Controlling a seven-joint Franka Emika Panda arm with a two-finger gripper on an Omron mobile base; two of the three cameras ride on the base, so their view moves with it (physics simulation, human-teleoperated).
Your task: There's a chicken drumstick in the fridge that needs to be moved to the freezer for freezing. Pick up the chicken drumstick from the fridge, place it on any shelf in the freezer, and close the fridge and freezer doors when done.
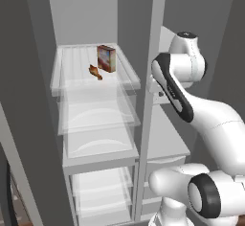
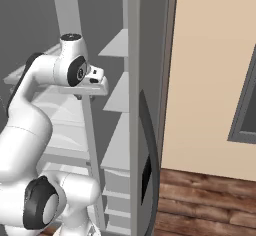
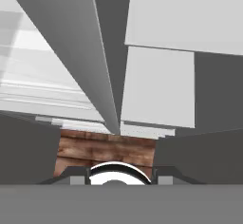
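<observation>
The chicken drumstick [image 1: 95,72], small and orange-brown, lies on the top clear shelf of the fridge [image 1: 72,84], just left of a reddish-brown box [image 1: 106,58]. Right of the grey divider [image 1: 154,52] is the freezer, with solid pale shelves [image 2: 119,96]. My gripper [image 2: 80,96] hangs in front of the divider at about the height of the fridge's top shelf, pointing down and well right of the drumstick. In the hand view the gripper [image 3: 121,180] has its tips apart with nothing between them. It looks down along the divider [image 3: 102,76] and a freezer shelf [image 3: 159,85] to the wood floor. Both doors stand open.
The open fridge door [image 1: 24,105] is on the left. The open freezer door [image 2: 136,105], with a small black panel [image 2: 146,177], is on the right. White freezer drawers [image 1: 165,165] sit below the shelves. A beige wall [image 2: 210,70] lies beyond the freezer door.
</observation>
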